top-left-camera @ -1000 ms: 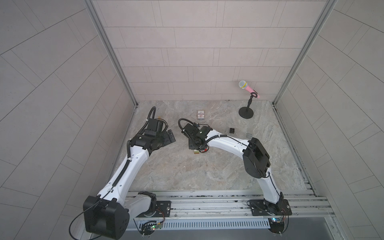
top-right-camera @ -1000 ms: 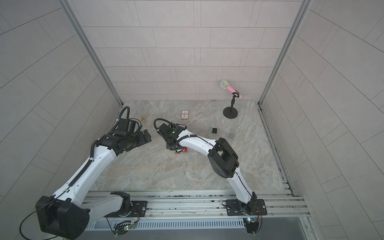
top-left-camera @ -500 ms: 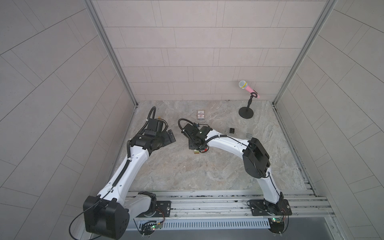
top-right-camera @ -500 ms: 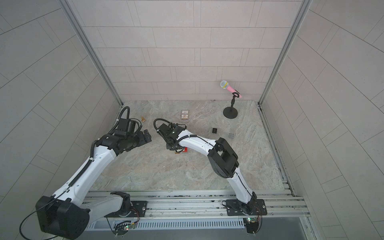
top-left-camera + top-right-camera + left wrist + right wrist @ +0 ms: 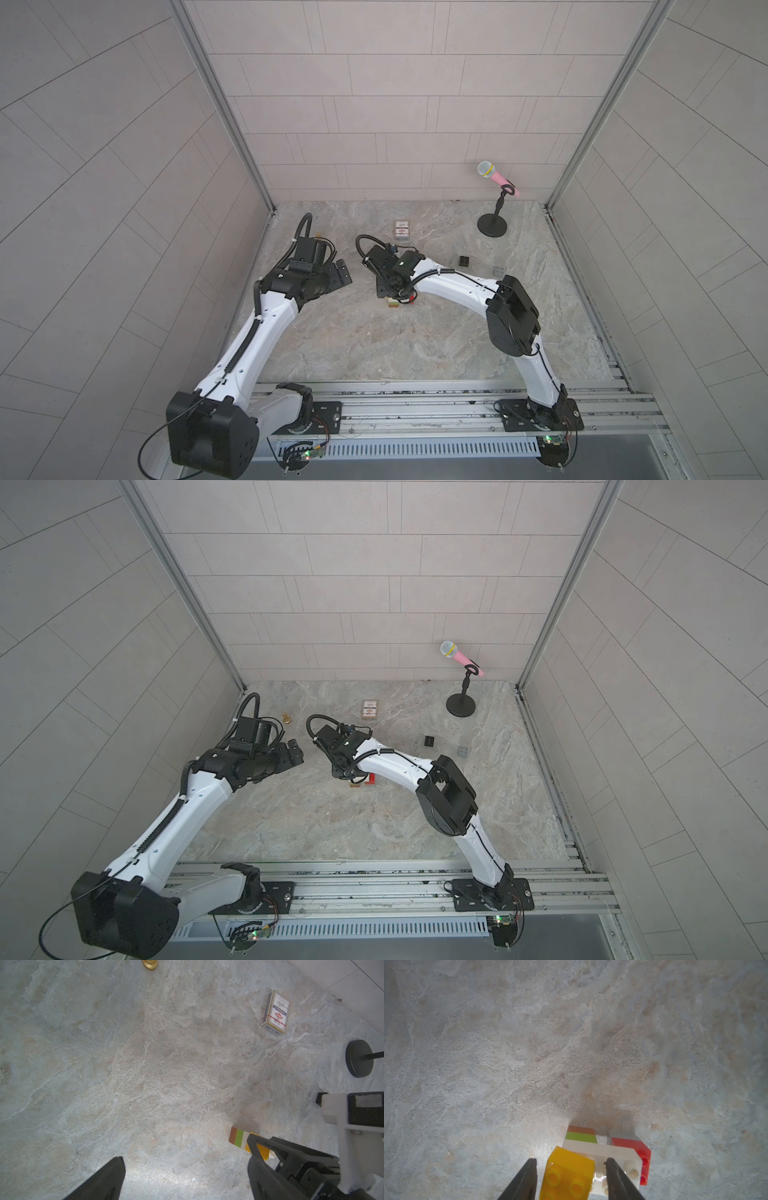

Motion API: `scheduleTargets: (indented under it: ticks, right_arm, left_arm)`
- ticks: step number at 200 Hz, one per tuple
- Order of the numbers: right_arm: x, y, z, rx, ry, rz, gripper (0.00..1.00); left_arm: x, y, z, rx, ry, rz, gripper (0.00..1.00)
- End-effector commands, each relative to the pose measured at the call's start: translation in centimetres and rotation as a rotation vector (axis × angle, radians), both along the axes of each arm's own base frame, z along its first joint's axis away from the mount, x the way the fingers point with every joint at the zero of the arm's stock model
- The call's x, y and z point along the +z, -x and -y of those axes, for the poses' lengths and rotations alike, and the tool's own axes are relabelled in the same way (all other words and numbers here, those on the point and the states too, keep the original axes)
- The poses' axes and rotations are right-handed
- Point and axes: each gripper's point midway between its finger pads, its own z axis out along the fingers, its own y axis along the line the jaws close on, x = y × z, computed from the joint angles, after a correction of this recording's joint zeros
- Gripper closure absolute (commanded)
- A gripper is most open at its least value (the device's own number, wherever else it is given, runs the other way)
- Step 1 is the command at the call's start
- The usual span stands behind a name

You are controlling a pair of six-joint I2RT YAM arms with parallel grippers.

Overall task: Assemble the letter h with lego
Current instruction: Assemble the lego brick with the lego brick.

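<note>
So the h (image 5: 239, 1137) is nearly there. It looks like it's standing upright on the desk (image 5: 374, 340), about mid-desk, right under the right hand (image 5: 571, 1162).

Stack so far: brown (image 5: 580, 1130), lime green (image 5: 580, 1137), the long white brick (image 5: 612, 1152), then a yellow brick (image 5: 569, 1174) at the end nearest the hand, studs facing the wrist camera. A red brick (image 5: 631, 1144) and a grey one (image 5: 623, 1134) hang off the white one's free end as the short leg.

The right hand straddles the yellow brick but isn't clamping it. There's a gap on both sides, so I'd call it released. The left hand (image 5: 341, 274) hovers off to the side, spread wide and empty.

My read is that the yellow is seated and this is the let-go part of that step. What's missing is a cap on the column, and a loose black brick (image 5: 464, 260) sits well apart, over toward the mic stand (image 5: 492, 226).

The next move probably means backing straight off so the yellow doesn't get nudged, then fetching the black one. Pressing it on could shove the whole figure along, so the left hand may need to brace it.
</note>
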Motion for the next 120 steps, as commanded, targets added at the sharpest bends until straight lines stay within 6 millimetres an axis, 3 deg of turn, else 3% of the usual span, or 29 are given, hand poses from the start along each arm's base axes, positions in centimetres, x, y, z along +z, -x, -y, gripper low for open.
scheduleTargets:
  ticks: [1,120]
  right_arm:
    - [0.4,0.2,0.5,-0.009,0.008,0.006,0.47]
    - [1.9,0.2,0.8,0.003,-0.022,0.032,0.68]
  left_arm:
    - [0.6,-0.3,-0.1,-0.002,-0.002,0.009,0.0]
    - [0.3,-0.3,0.2,-0.014,0.007,0.002,0.0]
